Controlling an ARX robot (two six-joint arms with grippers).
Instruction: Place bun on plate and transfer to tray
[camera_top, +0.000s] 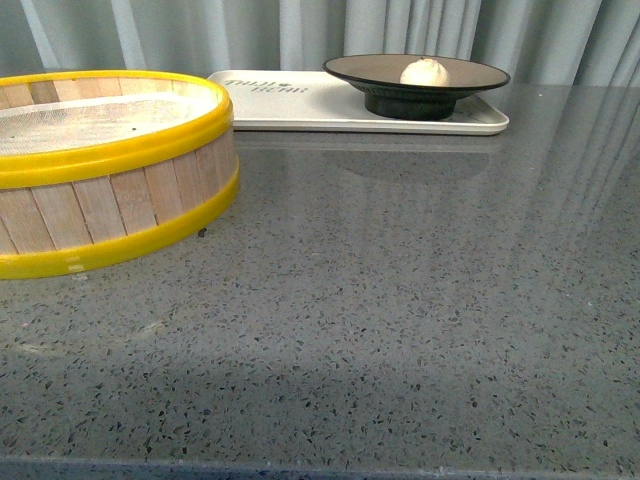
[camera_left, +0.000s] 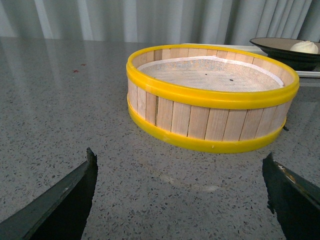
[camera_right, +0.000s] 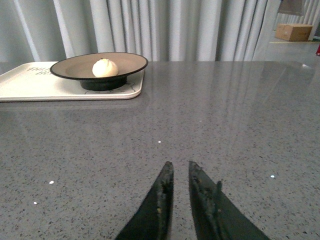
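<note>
Bun (camera_top: 424, 72): one, white and round, sitting in the middle of the plate; no long axis to speak of.
Plate (camera_top: 470, 72): one, tan inside with black rim, standing on the right half of the tray, foot flat on it.
Tray (camera_top: 290, 108): one, white, lying along the far edge of the counter (camera_top: 400, 300), around the middle.
Steamer (camera_top: 110, 170): one, yellow-rimmed, well in from the left edge of the counter, just beside the tray's left end; nothing visible inside but its liner.
Task state: judged complete or nearly so, since bun, plate and tray are already stacked as asked.
Right end effector (camera_right: 178, 195): fingers almost pressed together with only a thin slit between, holding nothing, low over bare counter.
Left end effector (camera_left: 182, 192): fingers spread wide, holding nothing, facing the steamer.
Key relation: the bun lies ahead of the right end effector and off to its left, well apart; from the left one it lies beyond the steamer. The right arm has the clearer path; neither is close.
Next move: probably none but retreat.
</note>
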